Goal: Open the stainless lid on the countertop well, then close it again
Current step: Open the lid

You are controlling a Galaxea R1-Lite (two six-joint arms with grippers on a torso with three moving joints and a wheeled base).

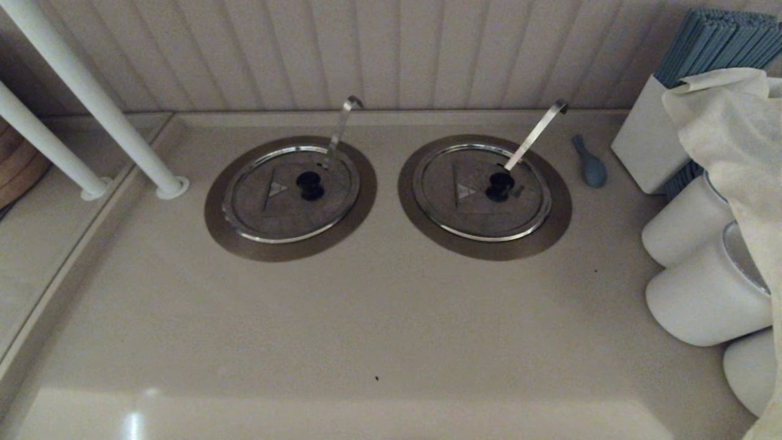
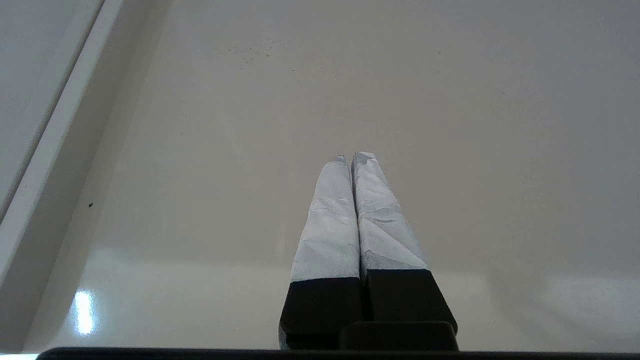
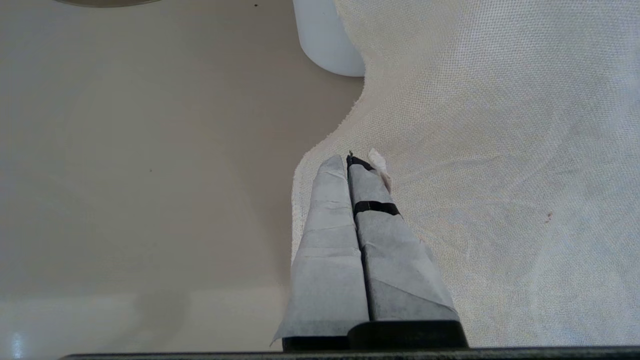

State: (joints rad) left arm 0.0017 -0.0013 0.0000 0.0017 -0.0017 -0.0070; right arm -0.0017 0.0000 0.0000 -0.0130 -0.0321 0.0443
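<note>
**Ana:** Steel first, from the head view: the stainless lid (image 1: 290,192) sits flat and shut in the countertop well (image 1: 232,241), black knob (image 1: 310,185) at its middle, thin hooked handle (image 1: 339,129) standing nearly upright through it. The twin lid (image 1: 481,191) with the slanted handle lies beside it. Neither arm shows here.

**Ben:** And the left wrist view?

**Ana:** The left gripper (image 2: 356,156) has its fingers pressed together, holding nothing, over the bare counter (image 2: 450,125). No lid ahead of it, so the well is well apart from the tips.

**Ben:** Right wrist view?

**Ana:** The right gripper (image 3: 356,159) is likewise pressed together and empty, over a white cloth (image 3: 500,150), a white cup (image 3: 325,40) beyond its tips.

**Ben:** So opening hasn't begun.

**Ana:** I'd judge not. Next, one arm must reach forward to the knob, spread its fingers and pinch it.
</note>
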